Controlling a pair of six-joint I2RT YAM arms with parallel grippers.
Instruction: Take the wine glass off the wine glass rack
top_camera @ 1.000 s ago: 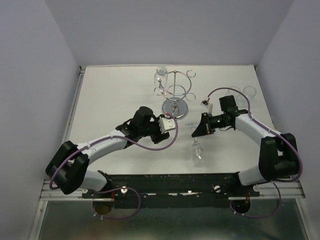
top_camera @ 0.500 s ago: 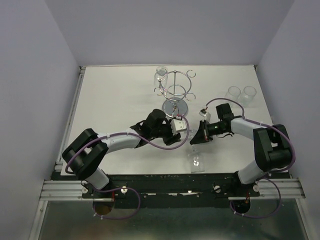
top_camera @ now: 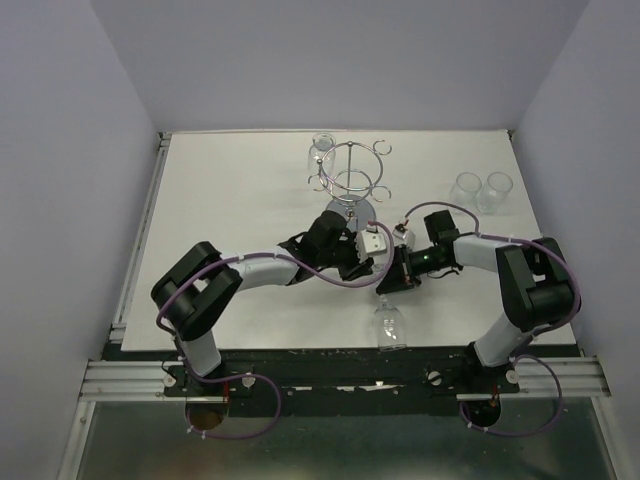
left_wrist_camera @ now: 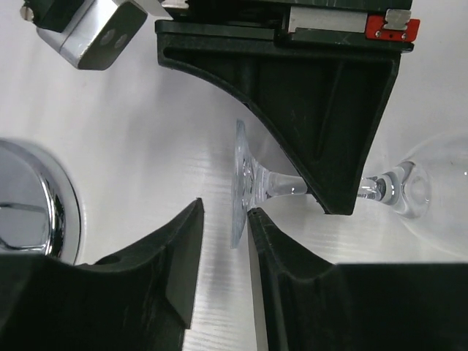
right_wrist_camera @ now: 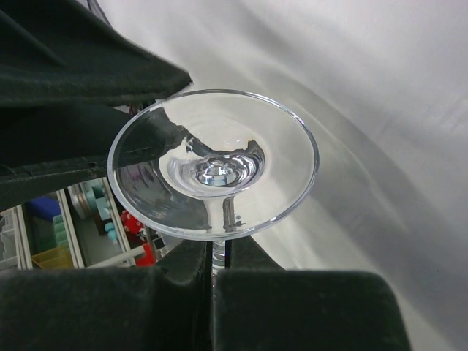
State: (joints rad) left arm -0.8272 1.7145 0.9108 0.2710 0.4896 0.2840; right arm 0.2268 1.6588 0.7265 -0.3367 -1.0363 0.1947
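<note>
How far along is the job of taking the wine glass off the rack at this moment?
Done: the wine glass is clear of the wine glass rack, held sideways toward the table's front edge with its stem clamped in the right gripper. In hand: the left gripper, fingers open, straddles the rim of the glass's foot without closing on it. Left: probably a handover or setting the glass down.

White table, pale lavender walls
</note>
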